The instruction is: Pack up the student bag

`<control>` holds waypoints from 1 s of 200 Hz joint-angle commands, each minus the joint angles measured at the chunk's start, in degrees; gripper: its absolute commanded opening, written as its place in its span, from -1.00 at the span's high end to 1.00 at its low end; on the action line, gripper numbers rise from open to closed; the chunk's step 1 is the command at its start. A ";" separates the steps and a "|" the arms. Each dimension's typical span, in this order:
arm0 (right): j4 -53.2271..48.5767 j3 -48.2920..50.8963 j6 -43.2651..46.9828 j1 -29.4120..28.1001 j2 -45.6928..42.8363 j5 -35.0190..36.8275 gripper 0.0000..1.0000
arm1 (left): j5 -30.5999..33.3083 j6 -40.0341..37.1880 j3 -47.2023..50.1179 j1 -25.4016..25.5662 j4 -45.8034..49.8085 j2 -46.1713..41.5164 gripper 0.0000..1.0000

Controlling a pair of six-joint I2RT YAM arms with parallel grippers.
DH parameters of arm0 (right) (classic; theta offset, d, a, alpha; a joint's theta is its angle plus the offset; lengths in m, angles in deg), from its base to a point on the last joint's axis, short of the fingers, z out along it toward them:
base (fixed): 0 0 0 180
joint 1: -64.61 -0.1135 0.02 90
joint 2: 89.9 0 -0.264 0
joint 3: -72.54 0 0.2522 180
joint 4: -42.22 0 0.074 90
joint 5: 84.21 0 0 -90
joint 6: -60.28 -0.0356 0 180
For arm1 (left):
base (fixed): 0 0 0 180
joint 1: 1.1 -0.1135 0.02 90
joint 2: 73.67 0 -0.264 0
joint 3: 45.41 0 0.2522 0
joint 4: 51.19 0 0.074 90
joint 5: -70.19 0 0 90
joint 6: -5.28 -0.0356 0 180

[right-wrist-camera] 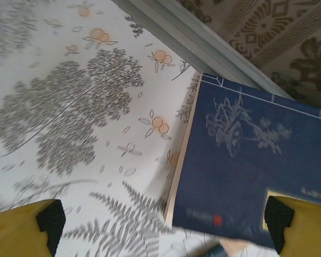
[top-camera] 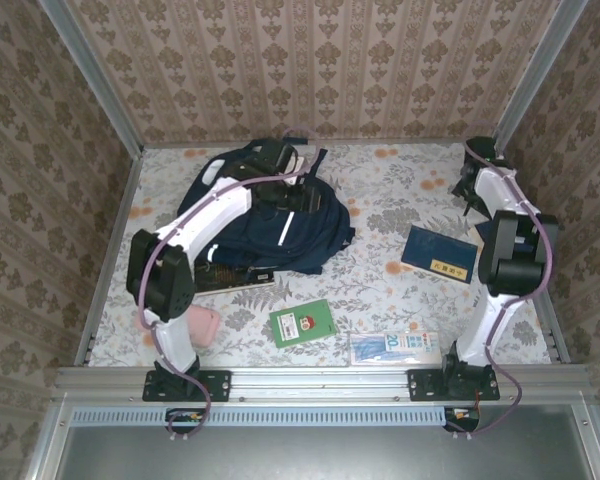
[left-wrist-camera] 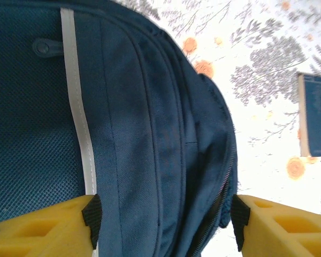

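While the student bag point(top-camera: 315, 240) is lying flat on the far-left part of the table point(top-camera: 400, 190), its navy front is facing up, probably so that its openings can be reached from above. The left gripper point(left-wrist-camera: 166, 214) is hanging right over it with its fingers spread. They are straddling the ridge of fabric beside the zipper point(left-wrist-camera: 224, 187) and pinching nothing, which I am reading as work on the opening rather than carrying. Whether the zipper is undone I cannot tell.

A dark notebook point(top-camera: 235, 277) is lying against the bag's near edge. Further out, a green book point(top-camera: 302, 322), a small pink case point(top-camera: 202, 325) and a clear packet point(top-camera: 395, 347) are lying along the near side, apart from the bag, apparently set out for packing. The right gripper point(right-wrist-camera: 166, 219) is hovering with its fingers spread wide and empty above a blue book point(right-wrist-camera: 251, 176) near the right wall, likely lining up a pick.

The overhead view is giving the whole layout, which the wrist views are not. The left wrist view is showing the white stripe point(left-wrist-camera: 77, 107) and the weave close up. The right wrist view is showing the pale drawing on the blue cover.
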 commanded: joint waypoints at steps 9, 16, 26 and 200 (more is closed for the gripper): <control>-5.12 -3.83 2.34 3.26 6.52 -11.86 -0.98 | -0.84 1.05 2.68 0.03 -2.39 -6.81 -0.36; -4.91 -3.99 2.13 4.00 7.61 -14.07 -0.98 | -0.88 1.00 3.35 0.04 -2.39 -7.57 -0.37; -4.59 -3.83 2.11 4.74 8.75 -16.93 -0.98 | -0.88 0.77 4.34 0.03 -2.41 -8.41 -0.37; 6.47 9.89 0.00 -7.73 -2.62 -39.95 -0.71 | -2.70 0.66 8.96 -3.13 -6.07 -10.93 -0.37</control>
